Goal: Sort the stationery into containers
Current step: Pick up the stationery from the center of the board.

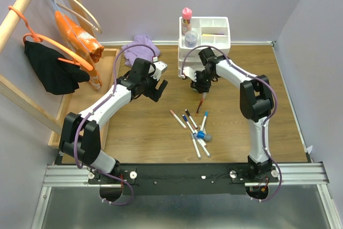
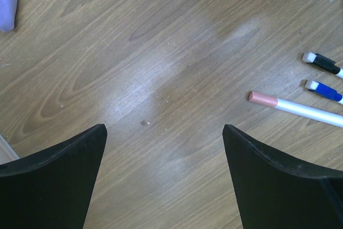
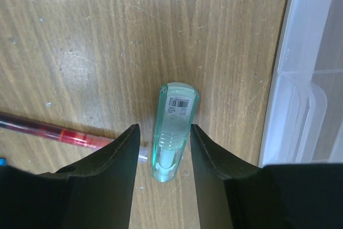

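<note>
White arms [image 1: 110, 102], black joints [image 1: 254, 100] — purple cables [image 1: 78, 138] alongside.

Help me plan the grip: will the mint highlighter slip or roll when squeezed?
The mint highlighter looks like rigid, glossy plastic, so it may slip between the jaws. Its rounded barrel, lying flat on the table, could roll if nudged sideways.

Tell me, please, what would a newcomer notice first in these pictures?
The right gripper has a mint highlighter between its fingers, close beside the white drawer unit. Thin markers lie scattered in the middle of the table, and the left gripper hangs wide open beside them.
</note>
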Available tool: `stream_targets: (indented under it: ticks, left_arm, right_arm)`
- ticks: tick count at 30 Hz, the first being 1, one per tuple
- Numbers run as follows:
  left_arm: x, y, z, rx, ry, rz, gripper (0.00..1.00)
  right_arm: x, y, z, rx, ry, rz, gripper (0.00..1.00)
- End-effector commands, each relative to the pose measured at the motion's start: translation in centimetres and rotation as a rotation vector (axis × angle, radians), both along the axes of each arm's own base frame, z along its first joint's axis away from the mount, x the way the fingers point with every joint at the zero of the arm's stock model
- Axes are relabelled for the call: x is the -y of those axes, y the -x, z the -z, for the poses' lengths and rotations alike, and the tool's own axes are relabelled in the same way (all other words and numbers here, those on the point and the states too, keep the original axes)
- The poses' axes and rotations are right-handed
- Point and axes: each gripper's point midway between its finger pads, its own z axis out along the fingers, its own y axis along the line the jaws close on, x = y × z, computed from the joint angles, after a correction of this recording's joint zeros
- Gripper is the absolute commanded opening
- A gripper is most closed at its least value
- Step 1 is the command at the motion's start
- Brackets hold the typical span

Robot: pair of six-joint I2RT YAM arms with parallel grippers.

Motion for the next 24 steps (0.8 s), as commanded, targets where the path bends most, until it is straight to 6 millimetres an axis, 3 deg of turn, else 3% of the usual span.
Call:
stream_targets:
  ticks: [1,7,11,14,17,21,24]
  left_arm:
    - [0.6,-0.8,-0.6,0.017,0.007,-0.003,0.98]
    - [0.7,-1.0,-0.4,0.009,0.015,-0.004,0.98]
    - [0.8,-0.9,-0.5,0.004,0.027,-0.006,0.98]
    - [1.0,-0.9,-0.9,0.012,0.038,-0.004,0.98]
    - [1.0,-0.9,-1.4,0.022,0.049,-0.002,0.98]
    - [1.1,-1.0,-2.1,0.035,0.059,-0.006,0.98]
    - [1.4,-1.2,-2.4,0.037,0.070,-0.003,0.98]
  right_arm:
    - [0.1,-0.3,1.9,0.004,0.028,0.013,0.49]
    - [1.2,0.6,3.0,0.020,0.077,-0.012,0.35]
    - [0.8,2.2,1.8,0.007,0.068,-0.026,0.20]
    - [-1.2,2.9,-2.9,0.002,-0.043,0.028,0.13]
    - [-3.6,2.3,-10.6,0.044,-0.196,0.117,0.12]
    - [-5.0,1.5,-19.3,0.105,-0.363,0.258,0.09]
    - [-4.8,0.5,-24.1,0.173,-0.451,0.380,0.04]
